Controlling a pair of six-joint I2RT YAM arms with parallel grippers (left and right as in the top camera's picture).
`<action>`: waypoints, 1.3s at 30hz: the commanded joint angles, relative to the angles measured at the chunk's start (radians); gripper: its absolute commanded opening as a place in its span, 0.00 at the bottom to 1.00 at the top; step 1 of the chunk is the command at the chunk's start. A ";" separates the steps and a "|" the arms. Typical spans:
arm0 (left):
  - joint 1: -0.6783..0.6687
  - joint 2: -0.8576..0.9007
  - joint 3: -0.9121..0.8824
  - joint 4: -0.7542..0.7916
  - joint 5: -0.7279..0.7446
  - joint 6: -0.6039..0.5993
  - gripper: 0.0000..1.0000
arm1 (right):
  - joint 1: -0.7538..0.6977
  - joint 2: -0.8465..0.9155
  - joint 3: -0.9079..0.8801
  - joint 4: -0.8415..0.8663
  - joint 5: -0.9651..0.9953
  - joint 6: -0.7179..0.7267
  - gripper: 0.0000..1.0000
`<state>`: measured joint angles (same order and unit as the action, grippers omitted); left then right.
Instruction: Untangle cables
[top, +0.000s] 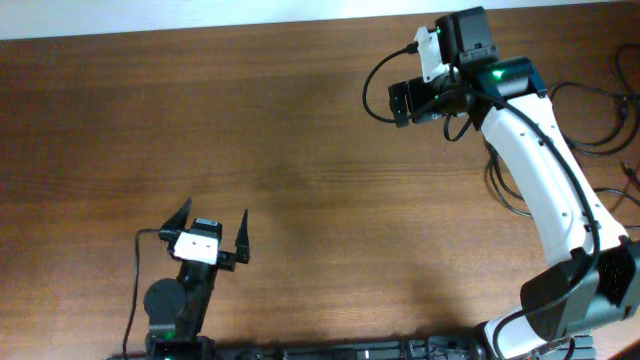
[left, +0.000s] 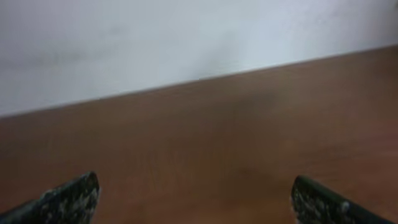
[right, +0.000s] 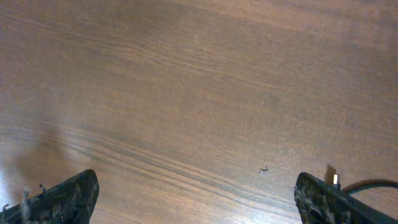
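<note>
Looking from the near edge outward, I log what I have:
Left gripper: my left gripper (top: 212, 232) sits close to the near edge of the table (top: 300, 150), left of centre, fingers spread wide with nothing between them; I judge it on the move, not waiting.
Left wrist view: two dark, speckled fingertips (left: 68, 199) frame bare brown wood running off to a pale wall (left: 155, 37); the picture is soft.
Table surface: flat wood, reddish brown, fine straight grain, faint sheen; it reads smooth and hard.
Right gripper: my right gripper (top: 402, 102) is out toward the far edge, right of centre, on a long white arm; its jaws stand wide apart and hold nothing. I take it to be reaching over open wood, not onto a cord.
Right wrist view: matte black fingertips (right: 68, 196) over clean grain, one tiny dark speck, and a black lead (right: 367, 184) at the lower right that I cannot assign.
Cables: thin black cords (top: 615, 120) loop loosely along the right edge near the far corner, beside the right arm; whether these are the tangle or rig wiring I cannot tell. Neither gripper touches them.
</note>
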<state>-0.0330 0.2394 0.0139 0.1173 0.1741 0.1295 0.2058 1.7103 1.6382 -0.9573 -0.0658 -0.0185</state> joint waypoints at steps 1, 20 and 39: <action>0.003 -0.123 -0.004 -0.142 -0.078 -0.041 0.99 | 0.004 -0.003 0.011 0.000 0.006 0.008 1.00; 0.003 -0.235 -0.004 -0.198 -0.130 -0.073 0.99 | 0.004 -0.003 0.011 0.000 0.006 0.008 1.00; 0.003 -0.235 -0.004 -0.201 -0.163 -0.047 0.99 | 0.004 -0.003 0.011 0.000 0.006 0.008 1.00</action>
<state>-0.0330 0.0147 0.0113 -0.0753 0.0319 0.0673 0.2058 1.7103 1.6382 -0.9588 -0.0658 -0.0185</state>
